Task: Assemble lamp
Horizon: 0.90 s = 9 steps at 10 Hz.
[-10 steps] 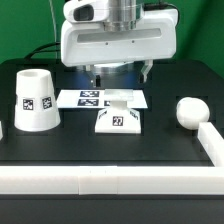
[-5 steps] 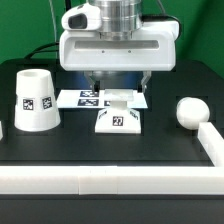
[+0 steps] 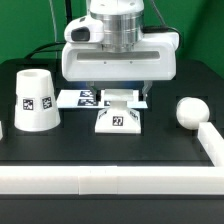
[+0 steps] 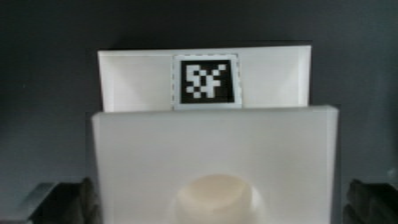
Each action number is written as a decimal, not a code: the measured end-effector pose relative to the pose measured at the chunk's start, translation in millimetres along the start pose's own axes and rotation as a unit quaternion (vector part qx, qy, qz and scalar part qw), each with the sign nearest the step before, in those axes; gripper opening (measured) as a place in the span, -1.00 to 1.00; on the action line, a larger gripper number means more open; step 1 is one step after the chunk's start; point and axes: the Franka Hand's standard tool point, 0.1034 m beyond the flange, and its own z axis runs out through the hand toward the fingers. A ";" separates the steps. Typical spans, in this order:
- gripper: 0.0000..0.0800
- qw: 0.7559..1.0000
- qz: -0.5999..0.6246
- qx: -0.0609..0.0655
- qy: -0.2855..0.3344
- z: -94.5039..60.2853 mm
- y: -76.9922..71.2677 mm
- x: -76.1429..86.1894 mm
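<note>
My gripper (image 3: 120, 93) hangs just above the lamp base (image 3: 118, 121), jaws spread wide to either side of it and holding nothing. The base lies flat on the black table (image 3: 150, 150), just in front of the marker board (image 3: 78, 98). The shade (image 3: 35, 100) stands upright well off to the exterior view's left. The bulb (image 3: 189, 111) rests to the right, near the white rail (image 3: 212, 141).

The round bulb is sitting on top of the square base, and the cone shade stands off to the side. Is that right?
No. The bulb is not on the base; it lies apart from it, toward the exterior view's right, as the exterior view shows. The shade does stand off to the side.
</note>
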 end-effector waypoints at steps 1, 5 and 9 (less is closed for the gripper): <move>0.75 1.000 -0.004 0.000 0.000 -0.5 0.0 0.1; 0.33 1.000 -0.006 0.000 0.000 -0.5 -0.1 0.2; 0.33 1.000 -0.006 0.000 0.000 -0.5 -0.2 0.2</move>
